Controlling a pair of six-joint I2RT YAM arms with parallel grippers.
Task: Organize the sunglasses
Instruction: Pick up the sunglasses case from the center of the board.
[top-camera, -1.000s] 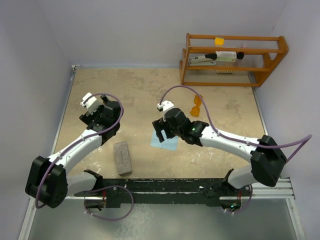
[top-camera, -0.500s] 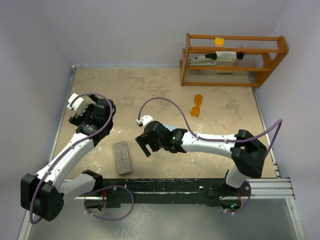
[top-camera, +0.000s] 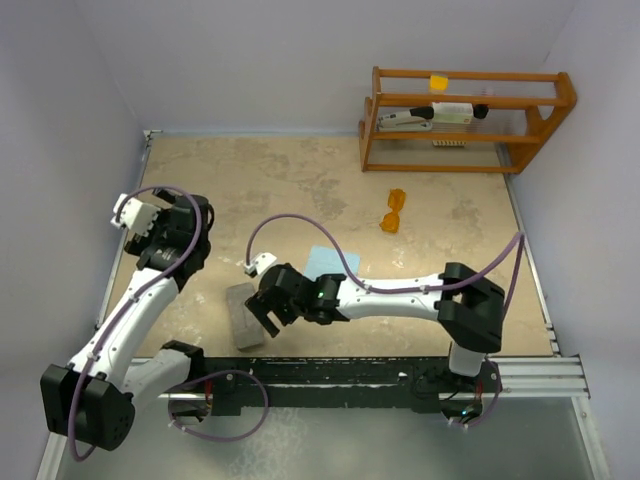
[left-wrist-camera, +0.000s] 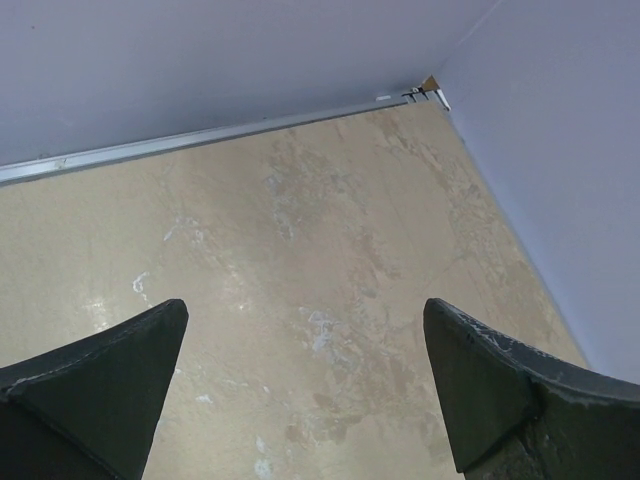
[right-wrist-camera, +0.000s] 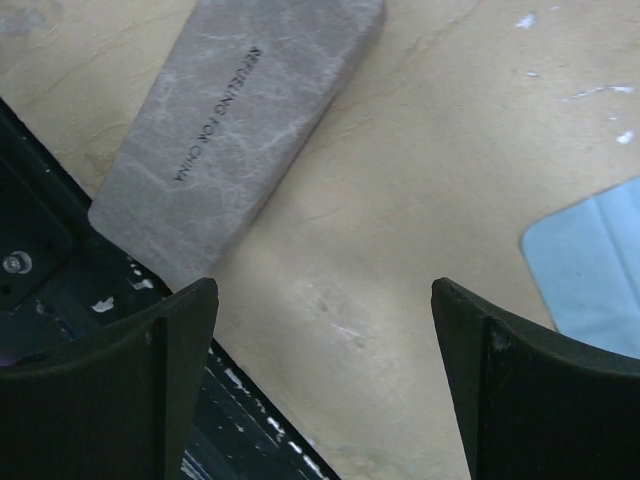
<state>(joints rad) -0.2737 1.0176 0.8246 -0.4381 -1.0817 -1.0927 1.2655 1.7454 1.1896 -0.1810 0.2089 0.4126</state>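
Grey like a stone, the case (right-wrist-camera: 235, 120) lies flat and shut at the near edge of the table (top-camera: 280, 180), right by the black rail. The right gripper (right-wrist-camera: 325, 290) hangs just beside one end of it. Its two fingers are spread wide and hold nothing. I think it is there to get the case ready, since the glasses need a home.

A little farther back lies the blue cloth (right-wrist-camera: 590, 260), flat on the table, near the right arm. Nothing touches it.

Off to the left, the left gripper (left-wrist-camera: 305, 310) is wide open too, and it is empty. Only bare table shows under it. I think it waits there to stay out of the way.

Farther back sit the sunglasses (top-camera: 394, 212), small and orange. They rest on the table, well apart from the case and from both grippers. Just behind them stands the wooden rack (top-camera: 470, 76) by the back wall. The glasses are not put away yet.
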